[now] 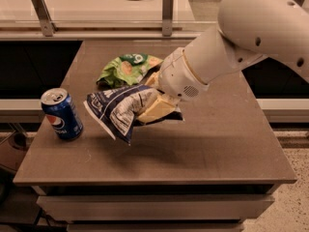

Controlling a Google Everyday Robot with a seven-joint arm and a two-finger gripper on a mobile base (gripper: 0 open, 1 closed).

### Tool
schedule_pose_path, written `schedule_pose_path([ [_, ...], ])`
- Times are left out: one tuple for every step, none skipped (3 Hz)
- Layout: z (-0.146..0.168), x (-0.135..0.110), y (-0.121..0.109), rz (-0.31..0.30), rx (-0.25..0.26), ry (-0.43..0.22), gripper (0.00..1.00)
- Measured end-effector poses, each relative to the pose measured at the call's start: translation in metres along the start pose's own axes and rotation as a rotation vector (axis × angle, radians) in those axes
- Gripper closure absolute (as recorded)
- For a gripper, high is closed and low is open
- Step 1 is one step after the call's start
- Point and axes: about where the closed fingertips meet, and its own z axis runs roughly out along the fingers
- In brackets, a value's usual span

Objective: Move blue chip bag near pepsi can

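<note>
Hand (155,108) mid-table around blue chip bag (116,112), right of pepsi can (62,115)

Brown wooden table (217,144) carries an upright blue Pepsi can (62,114) and a crumpled green chip bag (126,67); the gripper (149,105) clasps a navy foil bag (116,111) above the centre.

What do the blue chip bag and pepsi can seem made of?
The blue chip bag: probably thin foil or plastic film; it is crumpled and creased where the gripper, above the table, is shut on it. The pepsi can: metal, likely aluminium; silvery top, glossy printed blue wall.
</note>
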Motion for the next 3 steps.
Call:
schedule_pose_path([
  [0.0185, -0.0141, 0.0088, -0.022, -0.072, -0.024, 1.00],
  [0.0195, -0.0164, 0.0102, -0.027, -0.076, -0.023, 0.84],
  [0.0199, -0.0183, 0.0112, -0.031, -0.077, -0.022, 0.61],
])
